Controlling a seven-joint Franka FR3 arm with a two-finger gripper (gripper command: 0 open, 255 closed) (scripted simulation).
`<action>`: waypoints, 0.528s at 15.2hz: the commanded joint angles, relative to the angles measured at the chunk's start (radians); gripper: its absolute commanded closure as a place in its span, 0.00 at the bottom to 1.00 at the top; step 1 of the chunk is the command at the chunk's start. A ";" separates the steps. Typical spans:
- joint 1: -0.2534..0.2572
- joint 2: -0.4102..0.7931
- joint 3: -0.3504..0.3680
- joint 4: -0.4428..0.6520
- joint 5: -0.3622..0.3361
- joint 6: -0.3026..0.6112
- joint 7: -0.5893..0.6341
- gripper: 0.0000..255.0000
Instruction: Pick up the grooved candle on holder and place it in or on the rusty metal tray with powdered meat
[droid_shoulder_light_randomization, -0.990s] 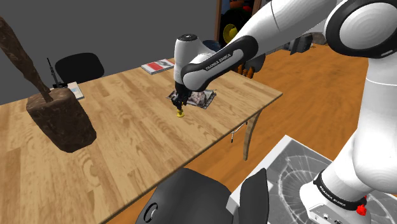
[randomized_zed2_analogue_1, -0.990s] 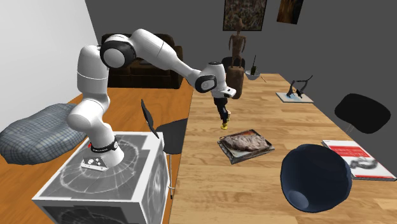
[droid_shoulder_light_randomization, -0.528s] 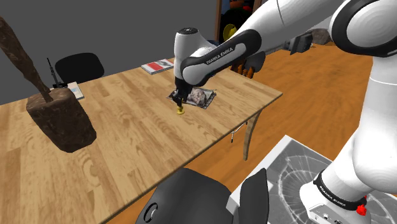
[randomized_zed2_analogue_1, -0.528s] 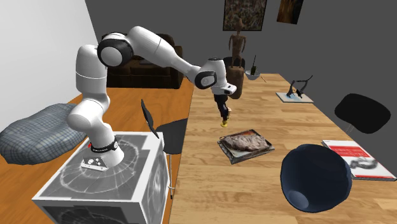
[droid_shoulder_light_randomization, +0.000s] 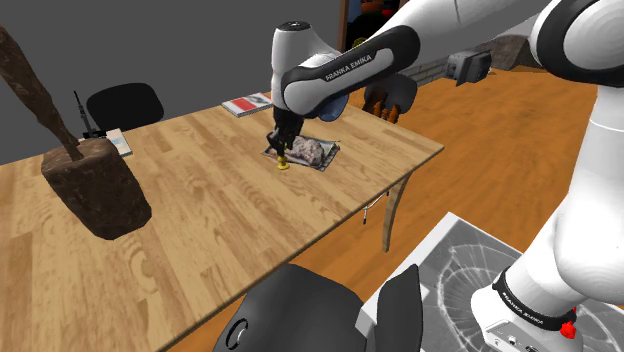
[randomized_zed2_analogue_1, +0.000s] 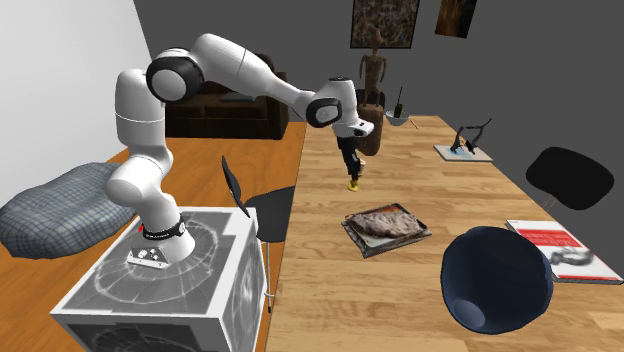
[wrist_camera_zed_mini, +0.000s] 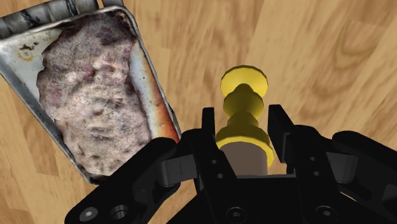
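Note:
My black gripper (wrist_camera_zed_mini: 243, 125) is shut on the candle on its holder, whose yellow stepped holder (wrist_camera_zed_mini: 243, 89) sticks out past the fingertips with the pale candle body between the fingers. In the shoulder view the gripper (droid_shoulder_light_randomization: 283, 148) hangs the holder (droid_shoulder_light_randomization: 284, 165) a little above the wooden table, just beside the left edge of the rusty metal tray (droid_shoulder_light_randomization: 329, 161). The tray (wrist_camera_zed_mini: 157, 86) holds a lumpy pinkish-grey mass of powdered meat (wrist_camera_zed_mini: 95, 95). In the second exterior view the candle (randomized_zed2_analogue_1: 353, 183) hangs beyond the tray (randomized_zed2_analogue_1: 358, 240), nearer the arm's side.
A brown block with a dark sculpture (droid_shoulder_light_randomization: 95, 185) stands on the table at the shoulder view's left. A magazine (droid_shoulder_light_randomization: 247, 103) lies at the far edge. Black chairs (droid_shoulder_light_randomization: 300, 310) (droid_shoulder_light_randomization: 125, 100) stand by the near and far table sides. The table corner (droid_shoulder_light_randomization: 438, 150) lies right of the tray.
The arm has risen and carried the held candle a short way toward the tray. The grip has stayed the same.

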 joint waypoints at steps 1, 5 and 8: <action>-0.001 -0.014 0.002 0.011 0.005 -0.025 -0.005 1.00; -0.002 -0.032 0.005 0.040 0.014 -0.072 -0.013 1.00; -0.003 -0.044 0.006 0.065 0.019 -0.108 -0.018 1.00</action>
